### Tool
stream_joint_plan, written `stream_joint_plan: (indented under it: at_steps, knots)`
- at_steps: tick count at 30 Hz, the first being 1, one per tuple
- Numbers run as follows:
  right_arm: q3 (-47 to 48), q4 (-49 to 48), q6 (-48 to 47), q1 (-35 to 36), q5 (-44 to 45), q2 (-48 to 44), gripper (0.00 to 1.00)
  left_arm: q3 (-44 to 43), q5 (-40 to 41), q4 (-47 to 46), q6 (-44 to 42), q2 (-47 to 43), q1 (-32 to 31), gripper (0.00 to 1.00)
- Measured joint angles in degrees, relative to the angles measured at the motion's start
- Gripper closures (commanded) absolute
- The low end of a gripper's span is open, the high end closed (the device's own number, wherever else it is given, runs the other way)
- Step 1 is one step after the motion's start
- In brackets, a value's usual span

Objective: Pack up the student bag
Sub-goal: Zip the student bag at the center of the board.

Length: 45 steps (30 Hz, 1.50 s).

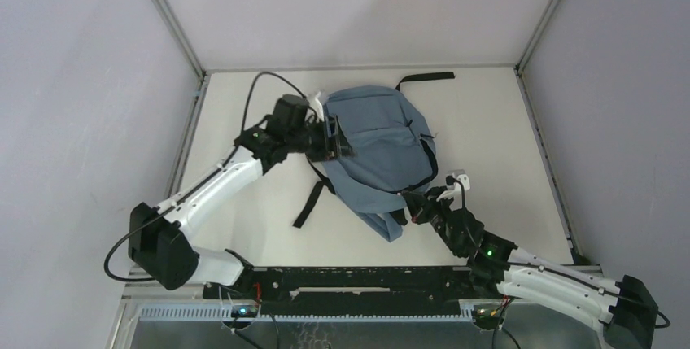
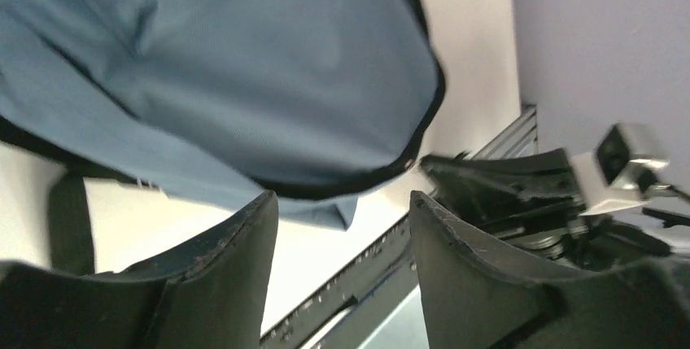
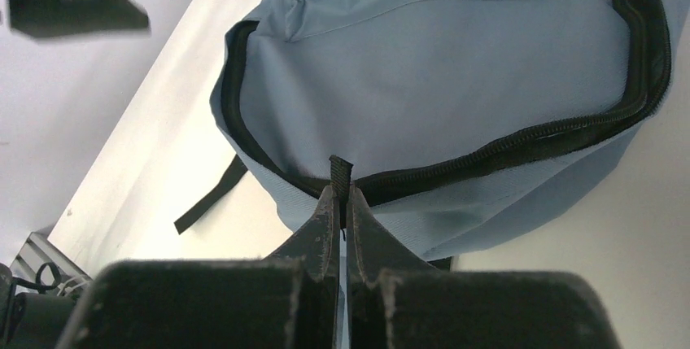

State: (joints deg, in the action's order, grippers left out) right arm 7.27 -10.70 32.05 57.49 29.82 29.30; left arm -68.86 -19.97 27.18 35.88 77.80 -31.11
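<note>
The student bag (image 1: 378, 150), a dusty-blue backpack with black zip lines, lies in the middle of the table. My left gripper (image 1: 335, 141) is at the bag's left side. In the left wrist view it (image 2: 342, 211) is open, with the blue fabric (image 2: 244, 64) just past the fingertips and nothing between the jaws. My right gripper (image 1: 412, 207) is at the bag's near end. In the right wrist view it (image 3: 342, 198) is shut on the black zip pull tab (image 3: 340, 172) of the bag (image 3: 456, 80), on the curved black zip line (image 3: 521, 146).
A black strap (image 1: 313, 202) trails from the bag toward the near left, and another strap (image 1: 427, 78) lies at the back. Grey walls with metal posts close in the table. The black mounting rail (image 1: 358, 284) runs along the near edge.
</note>
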Motion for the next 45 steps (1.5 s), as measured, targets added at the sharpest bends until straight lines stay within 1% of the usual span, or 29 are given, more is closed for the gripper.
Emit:
stream_joint_plan:
  at_steps: [1, 2, 3, 5, 7, 11, 15, 17, 18, 19, 20, 21, 22, 23, 27, 31, 34, 37, 39, 41, 45]
  knots:
    - [0.0, 0.1, -0.1, -0.3, -0.2, -0.3, 1.00, 1.1, -0.1, 0.6, 1.4, 0.2, -1.4, 0.31]
    - [0.0, 0.4, -0.3, -0.5, -0.3, -0.4, 1.00, 2.8, -0.1, 0.9, 2.9, 0.3, -2.4, 0.24]
    - [0.0, 0.6, -0.4, -0.6, -0.4, -0.6, 1.00, 4.4, -0.2, 1.2, 4.2, 0.4, -3.0, 0.23]
    - [0.2, 1.3, -0.7, -0.6, -0.5, -0.7, 1.00, 7.3, -0.2, 2.8, 7.6, 1.2, -4.6, 0.22]
    - [0.7, 1.9, -0.9, -0.7, -0.8, -0.3, 1.00, 7.6, -0.2, 4.1, 9.7, 2.8, -5.8, 0.22]
    - [2.3, 2.4, -1.1, -0.7, -1.3, 1.9, 1.00, 7.6, -0.2, 3.9, 12.3, 5.4, -7.4, 0.21]
    - [2.8, 2.4, -1.3, -0.6, -1.5, 3.2, 1.00, 7.6, -0.2, 2.1, 14.1, 7.8, -7.5, 0.23]
    - [2.8, 2.4, -1.3, -0.3, -1.5, 3.4, 1.00, 7.6, -0.1, 0.8, 14.9, 9.5, -7.5, 0.29]
    - [2.8, 2.4, -1.4, -0.3, -1.5, 3.4, 1.00, 7.6, 0.0, 0.4, 15.2, 10.1, -7.5, 0.35]
    - [2.8, 2.4, -1.6, -0.2, -1.5, 3.4, 1.00, 7.6, 0.1, -0.1, 15.3, 10.8, -7.4, 0.44]
    - [2.8, 2.4, -1.8, -0.1, -1.5, 3.3, 1.00, 7.6, 0.1, -0.6, 15.7, 11.4, -7.3, 0.58]
    - [2.8, 2.5, -2.0, -0.1, -1.5, 3.3, 1.00, 7.6, 0.1, -1.2, 15.9, 11.9, -7.2, 0.79]
    - [2.8, 2.6, -2.2, 0.0, -1.5, 3.1, 1.00, 7.6, 0.0, -1.8, 16.2, 12.3, -7.0, 0.92]
    - [2.8, 2.8, -2.3, 0.0, -1.5, 2.9, 1.00, 7.7, -0.2, -2.4, 16.7, 12.6, -6.8, 0.99]
    - [2.8, 4.5, -2.4, -0.1, -1.4, 0.7, 1.00, 9.5, -3.3, -5.9, 16.7, 12.7, -4.9, 1.00]
    - [2.4, 5.5, -2.4, -1.6, -2.2, -3.1, 1.00, 14.3, -7.6, -8.5, 16.3, 10.0, -0.4, 1.00]
    - [1.5, 6.7, -2.4, -4.6, -3.7, -5.9, 1.00, 19.1, -9.0, -7.0, 14.6, 4.2, 7.0, 1.00]
    - [1.3, 7.1, -2.4, -9.7, -7.5, -6.6, 1.00, 21.7, -9.0, -4.5, 12.0, -0.7, 14.2, 1.00]
    - [1.3, 5.8, -2.3, -13.7, -11.7, -5.1, 1.00, 22.4, -9.3, -2.5, 10.1, -2.9, 17.5, 1.00]
    - [1.3, 2.5, -2.2, -18.0, -16.7, -1.8, 1.00, 22.4, -10.4, -0.9, 8.5, -4.0, 18.9, 1.00]
    - [1.6, -7.2, -2.3, -27.6, -26.6, 10.8, 1.00, 22.4, -11.1, 1.2, 5.6, -4.2, 20.7, 1.00]
